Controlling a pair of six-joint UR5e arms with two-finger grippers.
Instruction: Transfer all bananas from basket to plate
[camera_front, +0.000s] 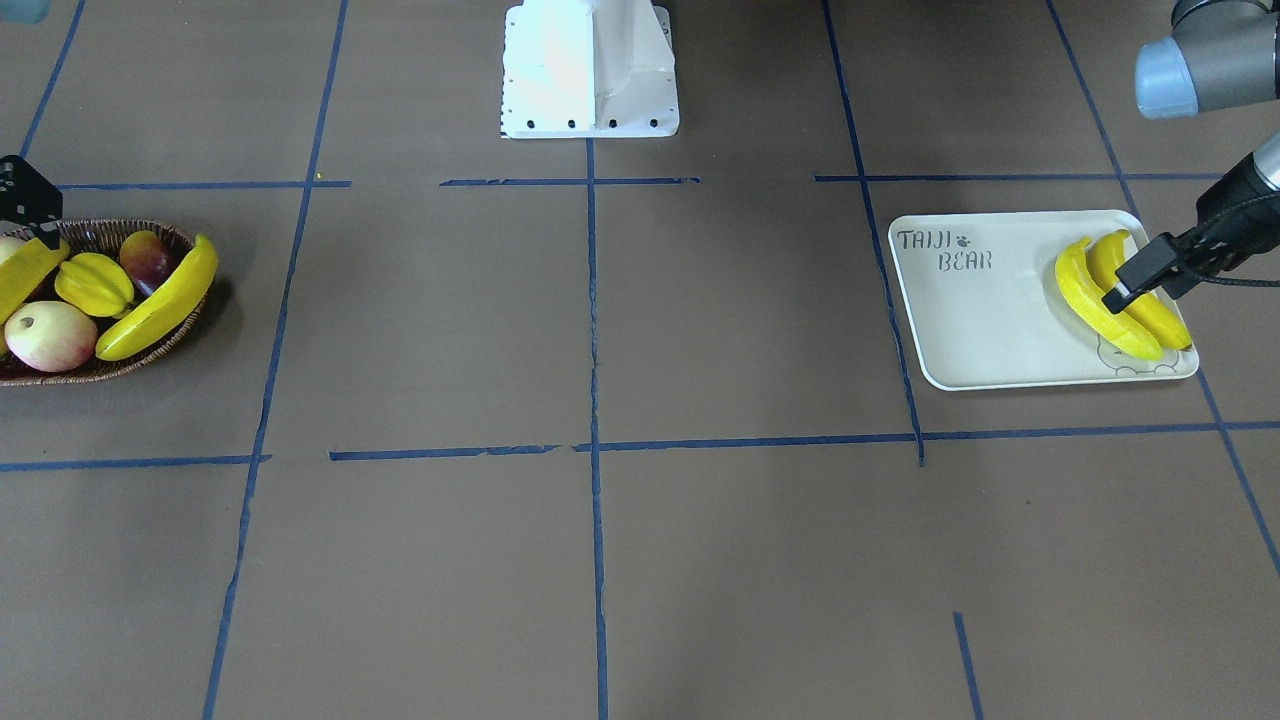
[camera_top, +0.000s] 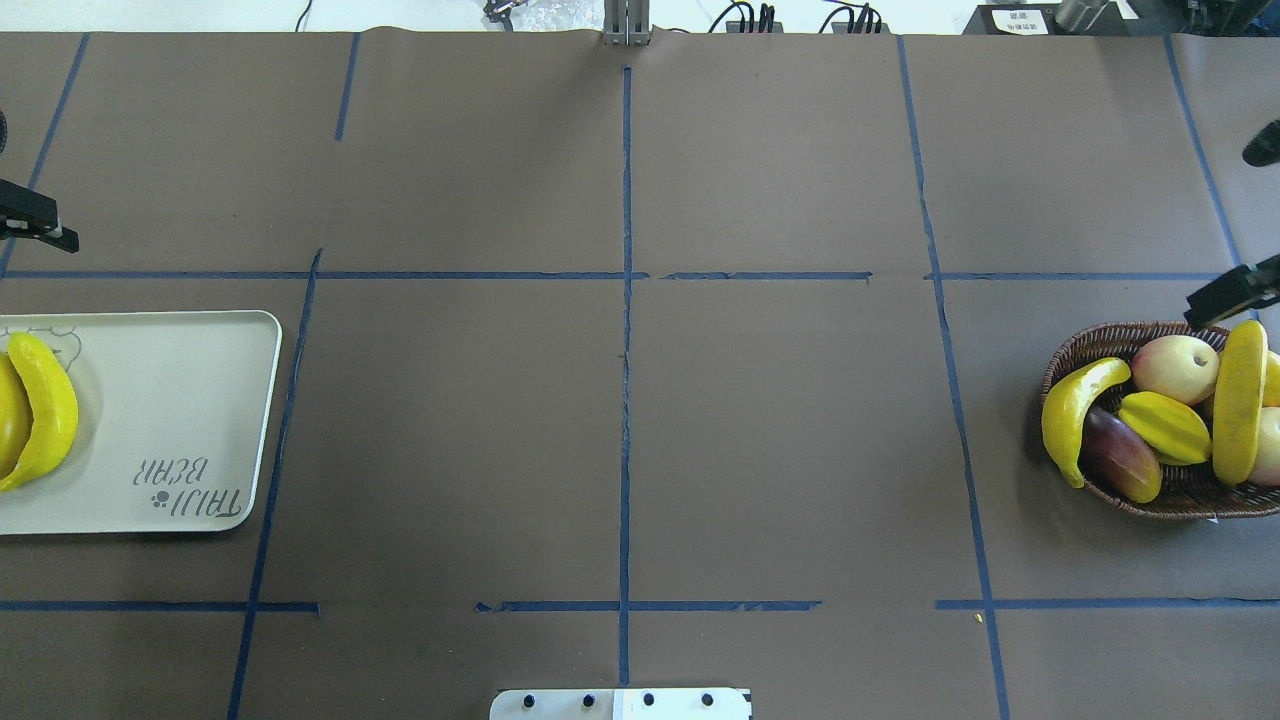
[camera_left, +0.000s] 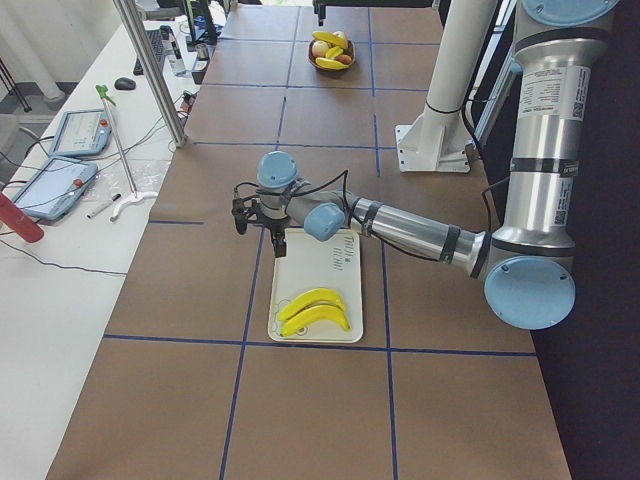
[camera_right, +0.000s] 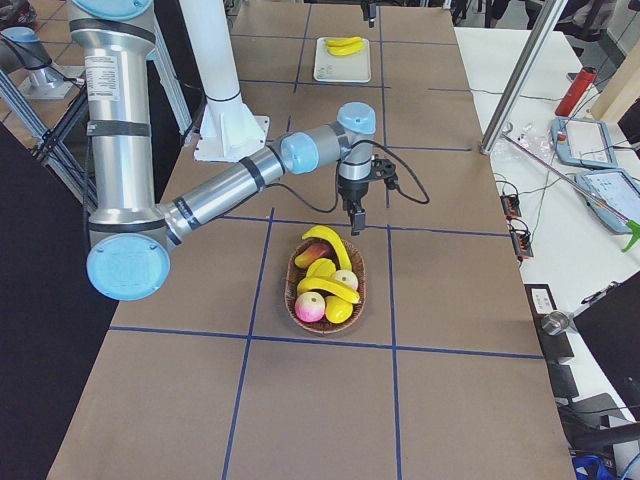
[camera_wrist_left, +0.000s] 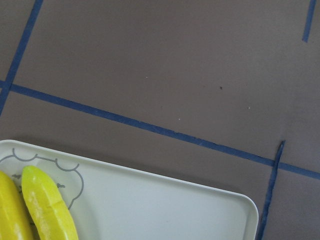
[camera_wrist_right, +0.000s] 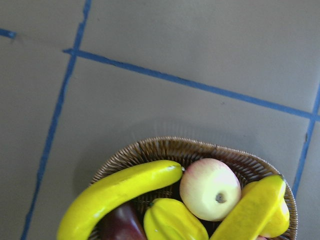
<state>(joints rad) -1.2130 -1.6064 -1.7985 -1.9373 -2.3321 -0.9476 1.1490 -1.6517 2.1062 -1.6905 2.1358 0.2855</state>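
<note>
Two bananas (camera_front: 1088, 295) lie side by side on the right part of the off-white plate (camera_front: 980, 320), which is lettered "TAIJI BEAR". My left gripper (camera_front: 1116, 294) hangs well above the plate, empty, and looks open. The plate's corner (camera_wrist_left: 150, 210) and the bananas' tips (camera_wrist_left: 47, 210) show in the left wrist view. Two more bananas (camera_top: 1068, 410) (camera_top: 1240, 400) lie in the brown wicker basket (camera_top: 1180, 497). My right gripper (camera_top: 1198, 312) hovers above the basket's far rim, empty, and looks open. Both basket bananas (camera_wrist_right: 120, 192) (camera_wrist_right: 250, 210) show in the right wrist view.
The basket also holds a yellow starfruit (camera_front: 93, 283), pale apples (camera_front: 50, 335) and a dark red fruit (camera_front: 145, 260). The white robot base (camera_front: 590, 70) stands at the middle of the table's far edge. Blue tape lines mark the brown table between basket and plate.
</note>
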